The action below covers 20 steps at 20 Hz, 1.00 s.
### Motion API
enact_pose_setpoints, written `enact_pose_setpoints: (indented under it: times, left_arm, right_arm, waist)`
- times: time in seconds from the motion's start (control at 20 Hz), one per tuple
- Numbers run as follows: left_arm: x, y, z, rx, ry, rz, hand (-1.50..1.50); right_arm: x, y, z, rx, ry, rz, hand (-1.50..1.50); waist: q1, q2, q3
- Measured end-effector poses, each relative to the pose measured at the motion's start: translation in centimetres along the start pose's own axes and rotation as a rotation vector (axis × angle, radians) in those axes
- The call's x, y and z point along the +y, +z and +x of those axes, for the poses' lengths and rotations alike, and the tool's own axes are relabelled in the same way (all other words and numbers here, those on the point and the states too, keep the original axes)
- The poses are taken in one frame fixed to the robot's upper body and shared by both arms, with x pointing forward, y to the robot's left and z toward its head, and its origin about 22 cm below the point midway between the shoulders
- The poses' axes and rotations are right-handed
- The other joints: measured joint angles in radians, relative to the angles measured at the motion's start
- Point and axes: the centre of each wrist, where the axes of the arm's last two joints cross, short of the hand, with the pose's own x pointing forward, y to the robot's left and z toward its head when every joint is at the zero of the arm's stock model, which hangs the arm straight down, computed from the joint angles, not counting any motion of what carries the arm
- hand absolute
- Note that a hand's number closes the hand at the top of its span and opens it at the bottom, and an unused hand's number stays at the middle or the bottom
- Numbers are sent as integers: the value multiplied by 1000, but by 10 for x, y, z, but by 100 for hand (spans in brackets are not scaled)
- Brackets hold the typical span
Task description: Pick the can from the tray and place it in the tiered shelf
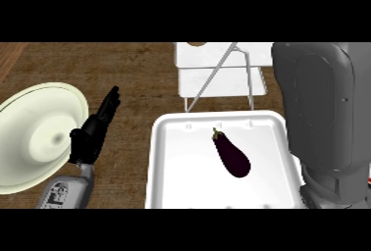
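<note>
The white tray (pixel 165 162) lies at the centre with a dark purple eggplant (pixel 232 153) in it; no can shows in the tray. Behind it stands the white tiered shelf (pixel 217 73) with thin wire legs. A small tan shape (pixel 196 44) sits at the shelf's top edge; I cannot tell what it is. My left hand (pixel 92 135) rests open, fingers straight and pointing up, between the plate and the tray. My right forearm (pixel 322 117) fills the right side, reaching up past the shelf, and its hand is out of view.
A large cream plate (pixel 39 137) lies at the left on the brown wooden counter (pixel 130 68). The right forearm covers the tray's right rim and part of the shelf's right side.
</note>
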Motion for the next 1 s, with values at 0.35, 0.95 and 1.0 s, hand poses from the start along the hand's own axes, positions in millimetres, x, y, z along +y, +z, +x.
enact_pose_setpoints:
  times: [0.35, 0.95, 1.0]
  left_arm:
    - [1, 6, -5, 12, 1, 15, 0]
    - [10, 10, -8, 28, -1, 58, 0]
    - [11, 13, -11, 31, 1, 54, 0]
  right_arm:
    - [-58, -24, 5, 105, -62, -121, -150]
    - [-187, -35, -56, 211, 73, -42, -150]
    - [-198, -33, -60, 212, 77, -37, -150]
  waist:
    - [-17, -7, 0]
    - [-63, -19, 2]
    - [-61, -18, 2]
